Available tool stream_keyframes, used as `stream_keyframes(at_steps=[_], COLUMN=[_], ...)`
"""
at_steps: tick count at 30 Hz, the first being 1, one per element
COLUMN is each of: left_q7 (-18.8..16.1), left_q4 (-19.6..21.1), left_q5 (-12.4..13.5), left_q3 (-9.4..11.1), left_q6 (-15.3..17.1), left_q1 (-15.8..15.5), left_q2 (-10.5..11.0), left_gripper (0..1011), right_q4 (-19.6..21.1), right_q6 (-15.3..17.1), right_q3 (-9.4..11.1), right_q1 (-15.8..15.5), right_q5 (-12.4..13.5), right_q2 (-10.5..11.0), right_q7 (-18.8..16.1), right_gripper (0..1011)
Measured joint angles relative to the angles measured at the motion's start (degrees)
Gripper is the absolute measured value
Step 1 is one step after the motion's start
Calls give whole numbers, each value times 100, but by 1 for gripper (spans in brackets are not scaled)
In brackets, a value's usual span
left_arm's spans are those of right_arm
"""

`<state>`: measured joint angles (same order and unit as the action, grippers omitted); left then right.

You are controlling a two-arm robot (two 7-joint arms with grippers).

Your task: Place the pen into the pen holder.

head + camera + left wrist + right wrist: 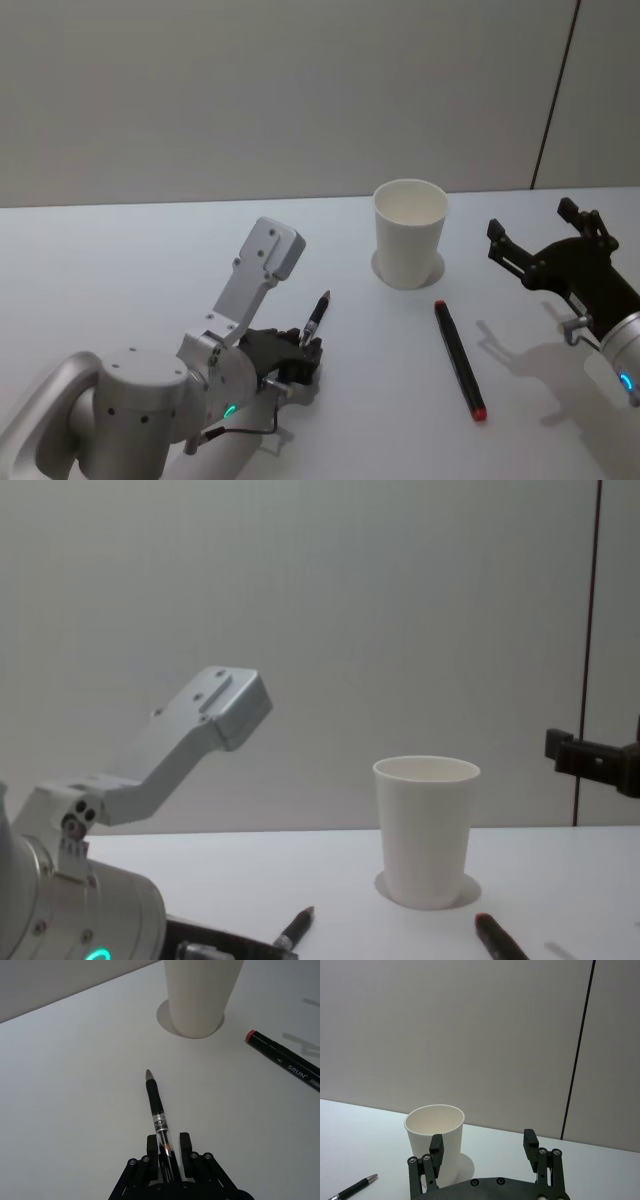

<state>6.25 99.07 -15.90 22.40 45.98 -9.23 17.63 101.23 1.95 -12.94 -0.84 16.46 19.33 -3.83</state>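
Here the left claw (167, 1144) is closing around the slim black pen (156, 1107), which runs straight ahead, tip toward the white paper cup (200, 1000); the right claw (483, 1141) gapes wide.

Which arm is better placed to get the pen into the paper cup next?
Left. The left gripper is closing around the pen, its tip aimed toward the paper cup. The right gripper hangs open and empty beside the cup.
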Motion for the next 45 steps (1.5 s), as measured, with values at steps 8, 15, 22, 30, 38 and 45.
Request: stream_keyframes(at_steps=[8,15,22,30,38,45], left_q7=[-87,-109,-108,-113,-152,-181], left_q4=[-33,-37,-19,73,279,471], left_q5=[-171,-260,-320,-420,-577,-785], left_q3=[-75,-122,-160,-234,-380,-520], left_q6=[58,65,20,-96,-278,-521], left_q1=[-4,2,29,92,153,229], left_q2=[-46,-61,-61,-14,90,187], left_gripper=[174,155,151,150,150,149], right_q4=[0,0,0,0,0,0], right_q6=[0,0,0,0,0,0], right_q3=[0,0,0,0,0,0], right_q1=[0,0,0,0,0,0], right_q5=[0,0,0,0,0,0], right_q2=[0,0,0,0,0,0], right_q7=[0,0,0,0,0,0], right_gripper=[1002,1002,1002,1002,1002,1002])
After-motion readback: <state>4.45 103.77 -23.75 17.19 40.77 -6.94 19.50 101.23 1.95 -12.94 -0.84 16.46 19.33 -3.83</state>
